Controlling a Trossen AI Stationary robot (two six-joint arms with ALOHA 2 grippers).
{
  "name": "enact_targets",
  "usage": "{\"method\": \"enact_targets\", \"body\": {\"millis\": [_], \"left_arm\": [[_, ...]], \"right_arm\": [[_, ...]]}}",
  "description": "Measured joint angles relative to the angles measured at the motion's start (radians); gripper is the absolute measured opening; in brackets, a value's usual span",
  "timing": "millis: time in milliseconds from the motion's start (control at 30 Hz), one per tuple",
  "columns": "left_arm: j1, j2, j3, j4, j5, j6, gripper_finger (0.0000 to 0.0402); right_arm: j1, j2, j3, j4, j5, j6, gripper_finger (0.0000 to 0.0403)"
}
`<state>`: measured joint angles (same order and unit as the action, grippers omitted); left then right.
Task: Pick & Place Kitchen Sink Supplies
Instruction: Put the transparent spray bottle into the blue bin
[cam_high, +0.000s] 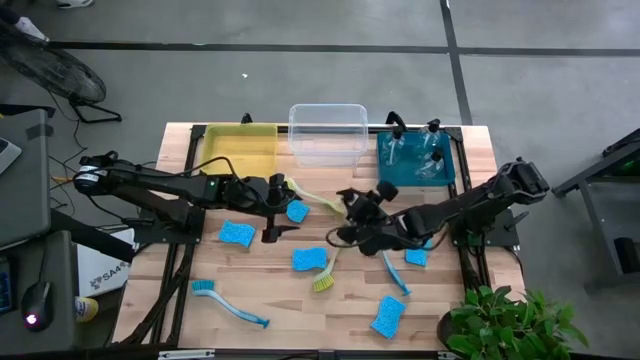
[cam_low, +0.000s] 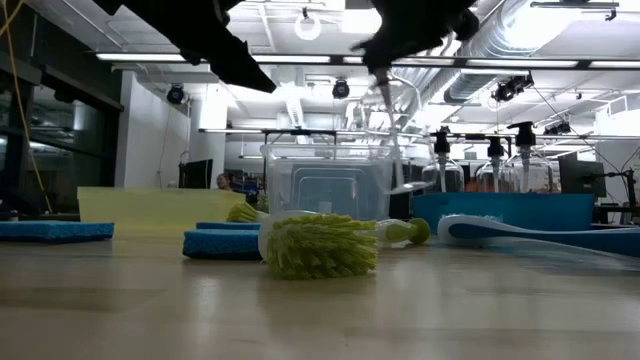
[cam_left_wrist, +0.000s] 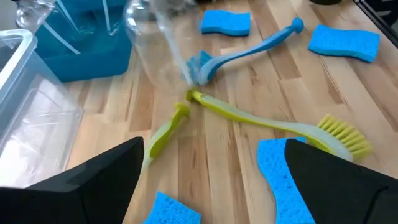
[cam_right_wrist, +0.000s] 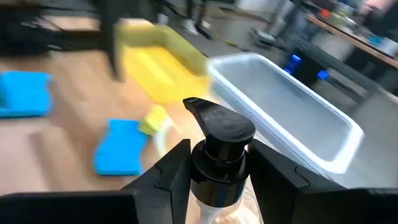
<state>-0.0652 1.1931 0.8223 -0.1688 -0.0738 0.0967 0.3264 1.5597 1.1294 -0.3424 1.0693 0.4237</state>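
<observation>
My right gripper is over the table's middle, shut on a clear spray bottle with a black nozzle. The bottle also shows in the low view, high above the table. My left gripper is open and empty, left of it, above a blue sponge and a yellow-green brush. More blue sponges, a second yellow-green brush and two blue brushes lie flat on the table. Several spray bottles stand in the teal bin. My right gripper pinches the bottle's neck between its two fingers, just below the black nozzle. The bottle's clear body hangs below the fingers, lifted clear of the table.
Three bins stand in a row at the table's far edge: yellow, clear and teal. A potted plant stands at the near right corner. Bare wood shows at the near middle of the table.
</observation>
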Motion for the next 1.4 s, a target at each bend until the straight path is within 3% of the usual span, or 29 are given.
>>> {"method": "enact_targets", "body": {"millis": [500, 833, 1133, 1400], "left_arm": [[0.0, 0.0, 0.0, -0.014, 0.005, -0.031, 0.0382], [0.0, 0.0, 0.0, -0.014, 0.004, -0.049, 0.0382], [0.0, 0.0, 0.0, -0.016, 0.005, -0.05, 0.0382], [-0.001, 0.0, 0.0, -0.017, 0.006, -0.05, 0.0382]], "right_arm": [[-0.098, -0.118, 0.001, -0.449, 0.183, 0.389, 0.013], [-0.192, -0.122, 0.001, -0.565, 0.248, 0.498, 0.013], [-0.266, -0.123, -0.059, -0.568, 0.261, 0.555, 0.013], [-0.315, -0.131, -0.233, -0.326, 0.298, 0.554, 0.013]]}}
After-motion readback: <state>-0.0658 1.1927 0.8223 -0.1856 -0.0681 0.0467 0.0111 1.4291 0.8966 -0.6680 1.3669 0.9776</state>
